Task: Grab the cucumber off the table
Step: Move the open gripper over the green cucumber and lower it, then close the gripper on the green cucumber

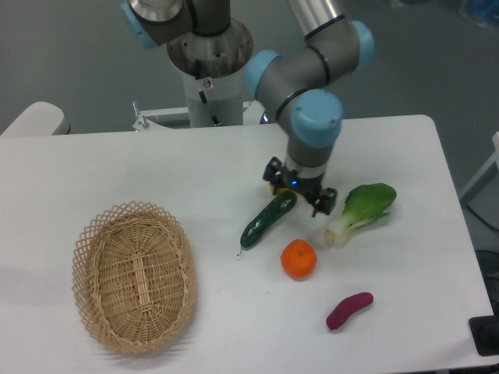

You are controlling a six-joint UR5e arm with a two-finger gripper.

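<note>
Nearest the front edge of the table [101, 167] lies a purple sweet potato [348, 309], with a wicker basket [133, 276] far off at its nine o'clock. Beyond it sits an orange [299, 259]; bok choy [361, 211] lies at the orange's two o'clock. The cucumber [267, 219] slants from the orange's ten o'clock. The gripper [298, 189], fingers spread wide and holding nothing, hangs over the cucumber's upper end.

the two-finger gripper [299, 192] hangs spread above the upper end of the slim dark green cucumber [266, 220]; the round orange fruit [299, 259] lies just beside that cucumber.
</note>
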